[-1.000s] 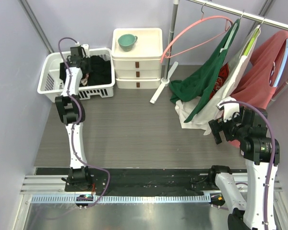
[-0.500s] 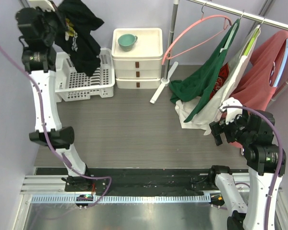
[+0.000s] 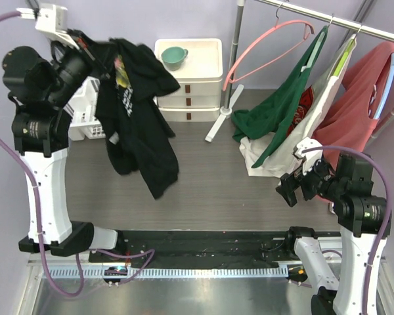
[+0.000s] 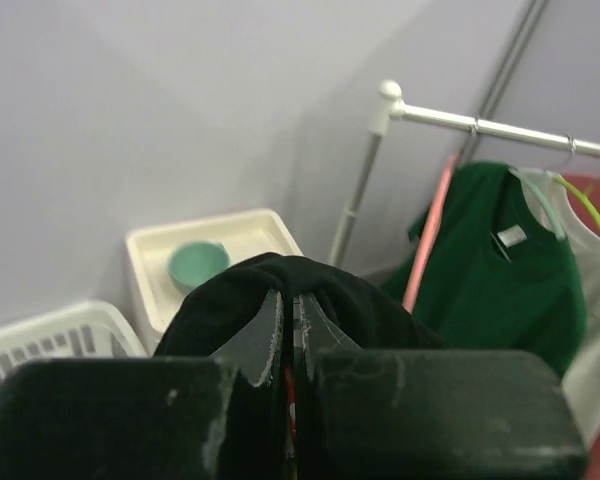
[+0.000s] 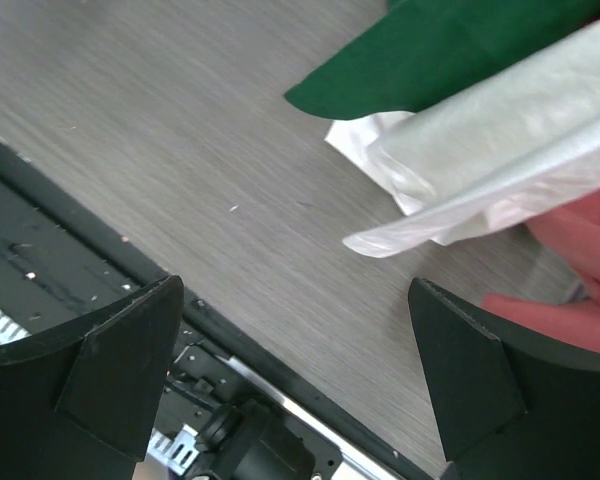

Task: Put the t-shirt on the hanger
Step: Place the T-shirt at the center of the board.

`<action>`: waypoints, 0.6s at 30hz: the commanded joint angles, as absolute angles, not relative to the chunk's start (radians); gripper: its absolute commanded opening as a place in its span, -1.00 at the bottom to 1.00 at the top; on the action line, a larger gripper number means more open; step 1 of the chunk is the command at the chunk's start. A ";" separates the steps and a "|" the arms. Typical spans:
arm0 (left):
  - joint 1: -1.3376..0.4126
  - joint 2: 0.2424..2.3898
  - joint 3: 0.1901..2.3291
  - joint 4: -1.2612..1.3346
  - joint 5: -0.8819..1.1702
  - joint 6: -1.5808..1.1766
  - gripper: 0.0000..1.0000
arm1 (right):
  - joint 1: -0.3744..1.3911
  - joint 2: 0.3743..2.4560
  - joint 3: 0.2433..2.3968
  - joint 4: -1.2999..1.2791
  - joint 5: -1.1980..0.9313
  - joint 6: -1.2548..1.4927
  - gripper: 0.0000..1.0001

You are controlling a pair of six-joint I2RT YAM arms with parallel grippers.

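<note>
The left gripper [image 4: 292, 318] is clenched on a bunch of the t-shirt [image 3: 134, 125] and holds it high over the left of the table [image 3: 210, 180]. The cloth hangs in one long loose fold in front of the basket [image 3: 85, 111] and the drawers [image 3: 190, 79]; I cannot tell if its hem clears the table. The right gripper [image 3: 291, 188] is released, jaws wide with nothing between them, low on the right beside the hanging clothes. The hanger [image 3: 262, 49] hangs tilted from the rail [image 3: 315, 16], well apart from the t-shirt.

The step in hand looks like laying the t-shirt out on the table. Since the grip is on a bunch and no neck opening shows, the right gripper probably needs a second hold near the collar or hem to spread the cloth there. A slow swing should stop the fold whipping about.

The middle of the table is open room for that meeting. Near the hanger it is tighter: the pole [image 3: 235, 46] stands just beside its lower end and the green garment [image 3: 282, 111] hangs against its other side. The hanger looks free to slide, so a push could shift it
</note>
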State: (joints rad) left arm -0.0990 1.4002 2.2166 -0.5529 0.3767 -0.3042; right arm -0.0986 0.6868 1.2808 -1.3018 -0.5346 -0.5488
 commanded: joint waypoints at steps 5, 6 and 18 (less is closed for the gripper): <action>-0.274 1.333 1.896 -0.666 0.251 -0.296 -1.00 | -0.101 0.808 1.244 -1.316 -0.678 -0.572 0.99; -0.302 1.330 1.857 -0.670 0.249 -0.266 -1.00 | -0.101 0.831 1.244 -1.319 -0.681 -0.581 0.99; -0.919 1.533 1.590 -0.965 0.101 0.195 0.27 | -0.101 0.907 1.322 -1.330 -0.667 -0.603 0.99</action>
